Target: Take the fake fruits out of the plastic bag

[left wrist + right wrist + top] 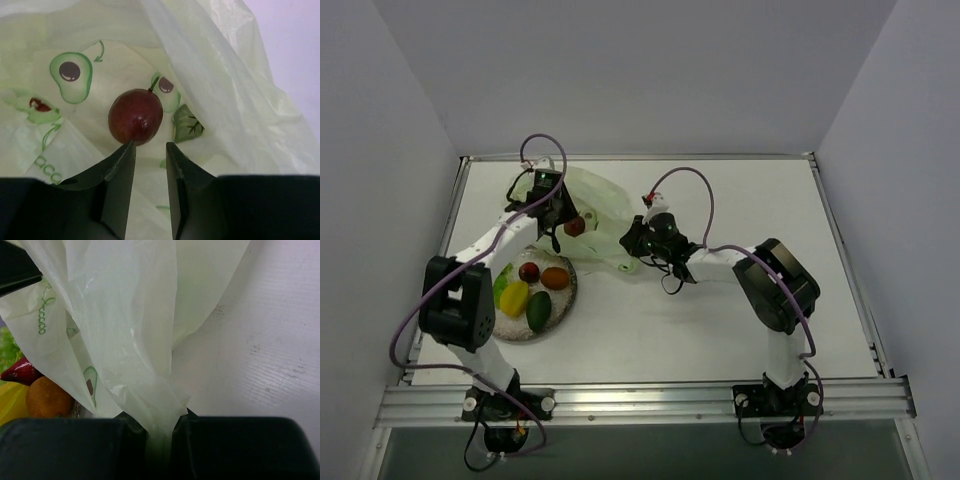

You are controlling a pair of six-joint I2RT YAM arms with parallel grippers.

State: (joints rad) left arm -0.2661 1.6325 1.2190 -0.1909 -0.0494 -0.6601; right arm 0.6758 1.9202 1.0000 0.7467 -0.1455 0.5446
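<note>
1. While five of the fake fruits lie on the grey plate (520, 328) at lower left of the overhead view (dark red fruit (529, 271), orange fruit (555, 277), yellow fruit (513, 297), dark green fruit (539, 310) and light green fruit (501, 283)), one is not yet out of the plastic bag (595, 190) at upper centre.
2. The maroon fruit (135, 116) rests on the bag's avocado-printed film at the centre of the left wrist view. It sits just beyond the left tool (150, 150), whose fingers stand apart and hold nothing.
3. The right tool (160, 427) is clamped on a gathered fold of the bag at the bottom of its own view, apparently to steady it on the white bench (260, 340).
4. By these pictures the job is nearly done: only the maroon fruit looks left to grasp and carry out.
5. It cannot be told whether the left fingertips touch the fruit. Nor is it clear whether the fruit sits inside the bag's mouth or on its lip.
6. The bag's folds could hide more deeper in. The right tool's fingertips are buried in film, and the left arm partly covers the light green fruit from overhead.
</note>
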